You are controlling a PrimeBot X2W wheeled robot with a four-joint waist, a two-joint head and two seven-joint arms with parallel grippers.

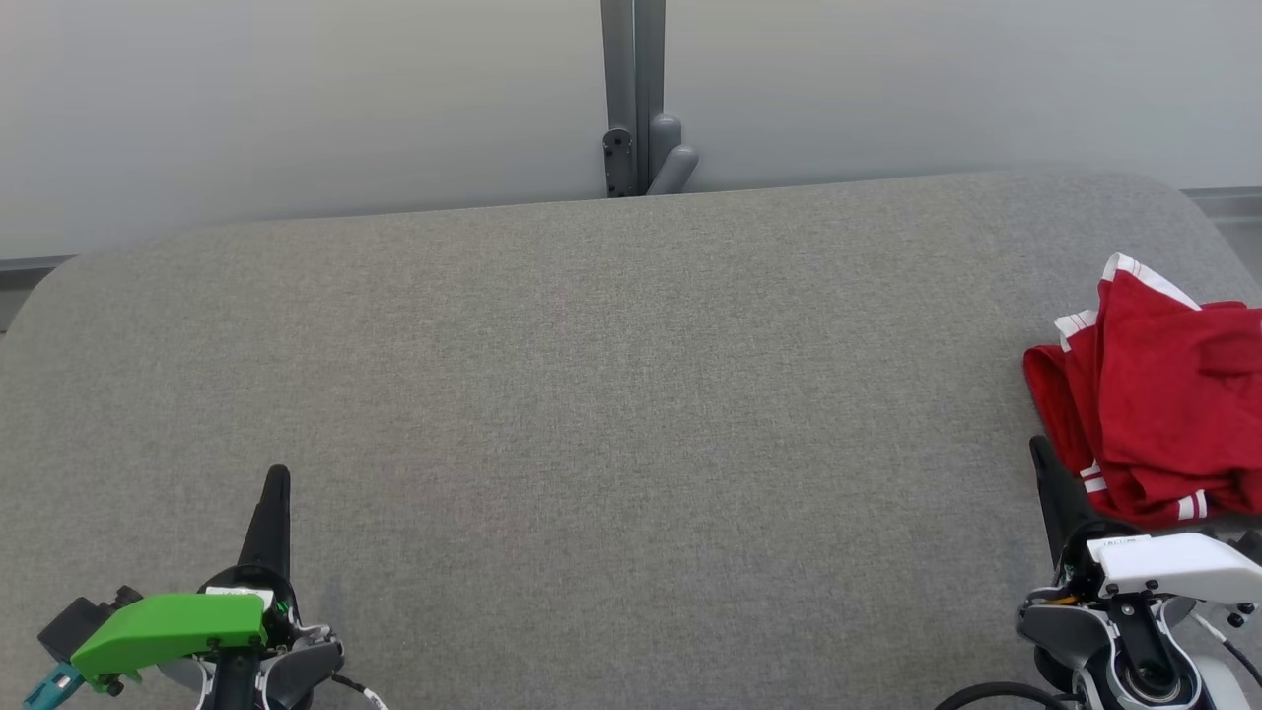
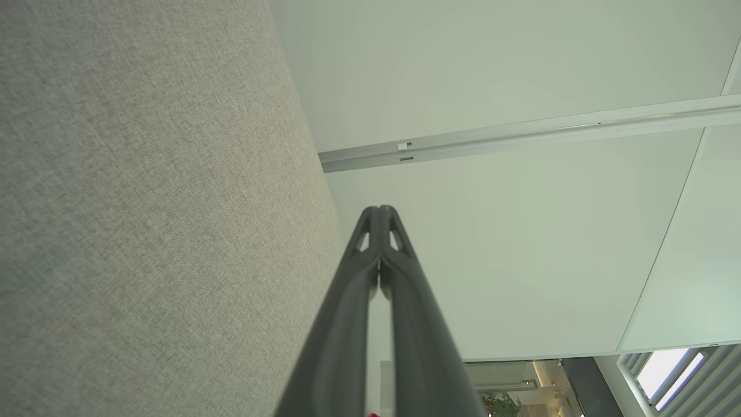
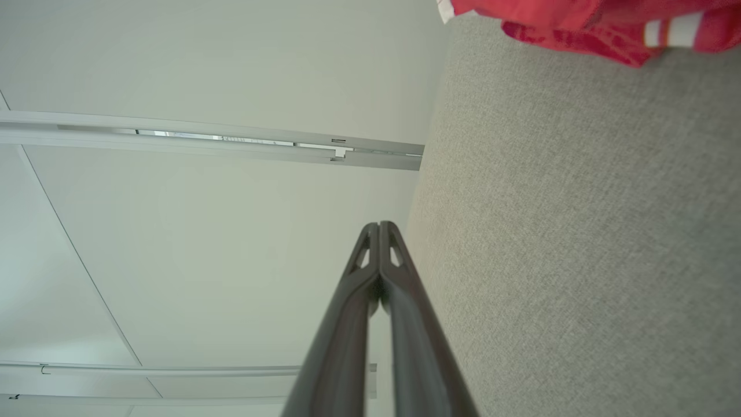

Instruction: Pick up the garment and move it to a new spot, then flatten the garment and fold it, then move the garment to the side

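Observation:
The garment (image 1: 1163, 394) is red with white stripes and lies loosely folded at the right edge of the grey fabric table (image 1: 611, 394). Its hem also crosses the top of the right wrist view as the garment (image 3: 579, 23). My right gripper (image 1: 1037, 446) is shut and empty at the lower right, its tip just in front of the cloth's near left side. The same right gripper (image 3: 379, 223) shows its fingertips pressed together. At the lower left my left gripper (image 1: 278, 473) is shut and empty, far from the cloth. In its wrist view the left gripper (image 2: 380, 207) holds nothing.
A pale wall runs behind the table, with a grey post and bracket (image 1: 636, 108) at the back middle. The table's far corners are rounded. Between the two arms lies a wide stretch of bare grey fabric.

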